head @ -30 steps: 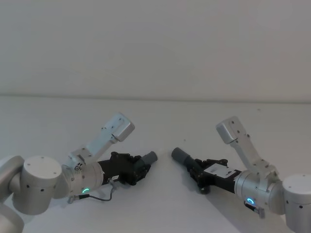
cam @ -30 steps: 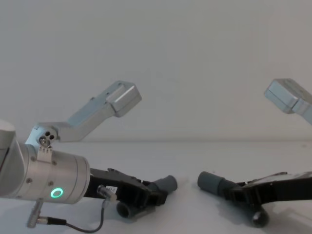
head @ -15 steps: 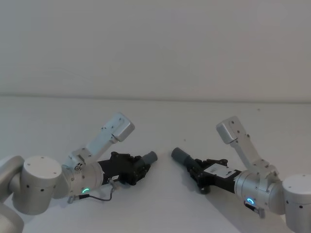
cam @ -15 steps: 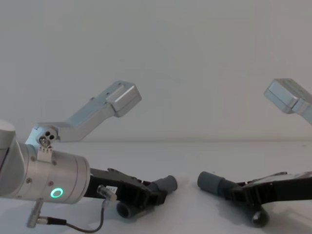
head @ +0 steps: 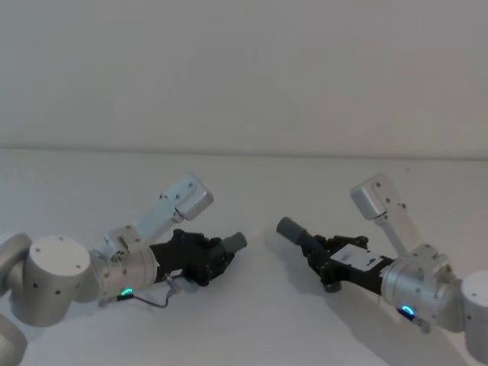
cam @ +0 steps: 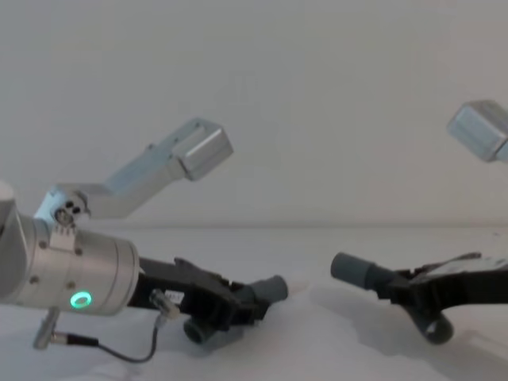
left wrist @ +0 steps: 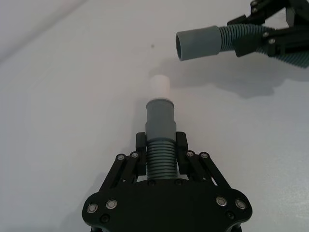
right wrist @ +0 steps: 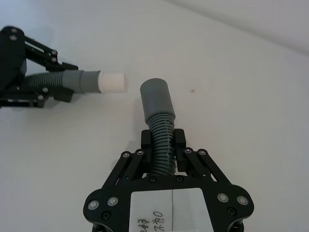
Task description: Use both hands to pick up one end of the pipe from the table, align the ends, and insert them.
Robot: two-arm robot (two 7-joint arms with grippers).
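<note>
- shorter pipe piece: dark-grey ribbing; collar smooth grey; tip white;
- longer pipe piece: dark-grey ribbing; socket collar plain grey;
- left gripper and right gripper: black;
- left wrist: silver; ring light green;
- worktop: plain matte white

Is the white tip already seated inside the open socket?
No: in the left wrist view the white tip sits apart from the open socket, with bare table showing between them.

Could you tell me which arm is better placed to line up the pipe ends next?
Probably the right gripper: the left gripper's white-tipped grey collar points toward the side of its plain grey socket collar, so turning that socket to face it seems shortest.
</note>
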